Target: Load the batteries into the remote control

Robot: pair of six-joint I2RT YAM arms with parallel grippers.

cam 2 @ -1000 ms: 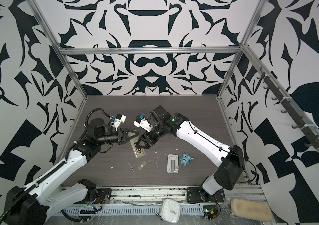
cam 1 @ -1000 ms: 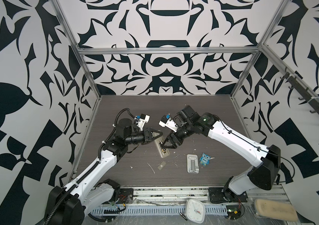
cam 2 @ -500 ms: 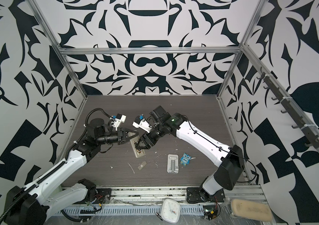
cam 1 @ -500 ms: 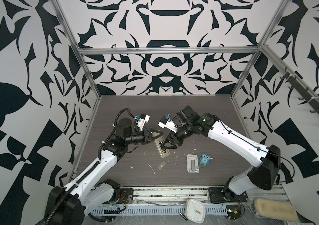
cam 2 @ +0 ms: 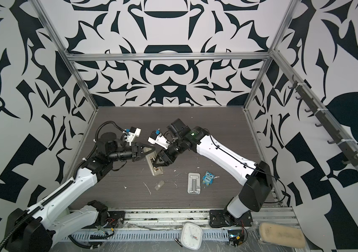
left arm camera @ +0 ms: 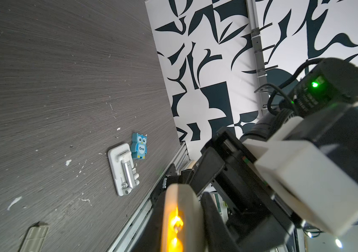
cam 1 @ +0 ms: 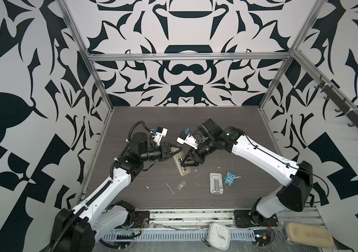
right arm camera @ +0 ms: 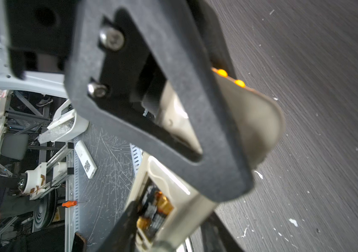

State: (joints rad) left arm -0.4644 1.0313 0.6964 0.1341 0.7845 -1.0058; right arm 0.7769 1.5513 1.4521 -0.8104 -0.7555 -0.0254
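Black-and-white patterned walls [cam 1: 184, 76] close in a dark wood-grain bench [cam 1: 195, 122]. Both arms reach to its middle, where the remote [cam 1: 183, 172] is, with its beige back up and its bay open. The left hand [cam 1: 179, 149] is closed on the far end of the remote. The right hand [cam 1: 187, 164] is over the bay, with its fingers [right arm camera: 125, 220] on both sides of the remote; I cannot tell whether they grip.

A white clock [cam 1: 218, 235] lies off the bench, at the near rail. Right of the remote and nearer lies a stand [cam 1: 216, 182], with a blue owl [cam 1: 230, 178] just beside it. A small cover [cam 1: 181, 185] lies left of the stand. A dark-and-gold battery [right arm camera: 154, 205] sits in the bay, and one right finger touches it.
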